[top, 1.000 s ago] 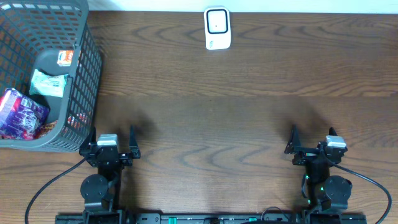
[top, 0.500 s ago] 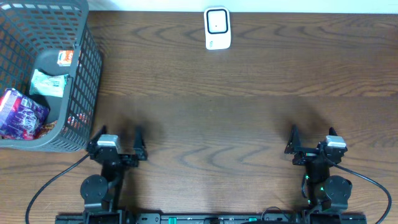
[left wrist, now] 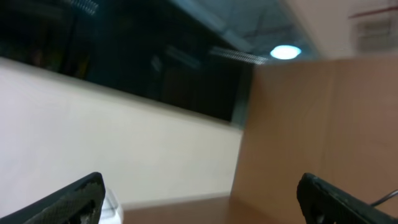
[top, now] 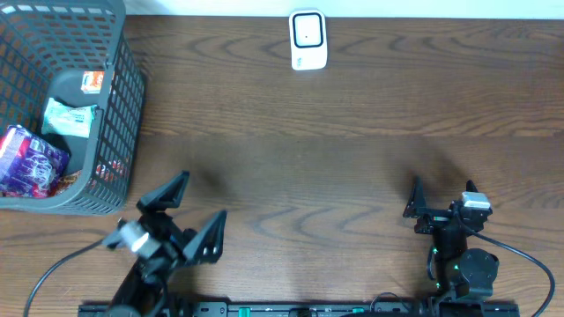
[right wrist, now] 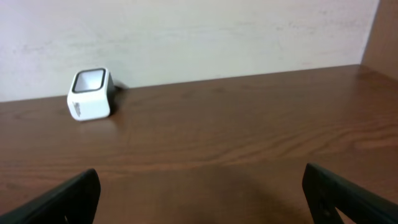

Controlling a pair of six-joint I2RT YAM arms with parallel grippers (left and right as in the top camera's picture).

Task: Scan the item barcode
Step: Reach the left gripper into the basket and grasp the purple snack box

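Note:
The white barcode scanner (top: 308, 40) stands at the table's far edge, and the right wrist view shows the scanner (right wrist: 90, 94) at the far left by the wall. Items lie in the grey basket (top: 123, 106) at the left: a purple packet (top: 31, 163), a teal packet (top: 69, 116) and a small orange-labelled one (top: 92, 82). My left gripper (top: 189, 216) is open and empty, raised and turned diagonally just right of the basket's near corner; its own camera shows the left gripper (left wrist: 202, 205) aimed up at the wall. My right gripper (top: 441, 198) is open and empty, and the right gripper (right wrist: 202, 202) is held level, well above bare wood.
The basket fills the table's left end, its wall close to my left arm. A brown side panel (left wrist: 323, 124) rises at the right in the left wrist view. Cables trail from both grippers towards the near edge.
My left arm has lifted off its rest and swung, its open fingers now pointing diagonally and its camera tilted up. The right arm has not moved.

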